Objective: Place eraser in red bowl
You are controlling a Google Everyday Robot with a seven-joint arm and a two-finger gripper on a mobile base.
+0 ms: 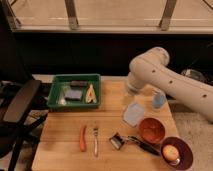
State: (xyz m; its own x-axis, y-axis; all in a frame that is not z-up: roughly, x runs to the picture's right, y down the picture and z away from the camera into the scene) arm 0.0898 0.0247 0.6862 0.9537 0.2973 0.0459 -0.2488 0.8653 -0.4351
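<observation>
The eraser (78, 83), a small dark oblong block, lies at the back of the green tray (56, 88) at the table's far left. The red bowl (151, 130) stands on the table's right front and looks empty. My white arm reaches in from the right over the middle of the table. The gripper (129, 94) hangs at the arm's lower end, just right of the tray and above a pale blue cloth (133, 114). It is apart from the eraser and behind and to the left of the bowl.
The tray also holds a blue pad (73, 93) and a yellowish item (90, 93). A dark purple bowl (183, 159) holds a yellow fruit (170, 151). An orange stick (83, 138), a fork (95, 141), a black tool (131, 142) and a blue cup (159, 99) are on the table. A chair (20, 107) stands at the left.
</observation>
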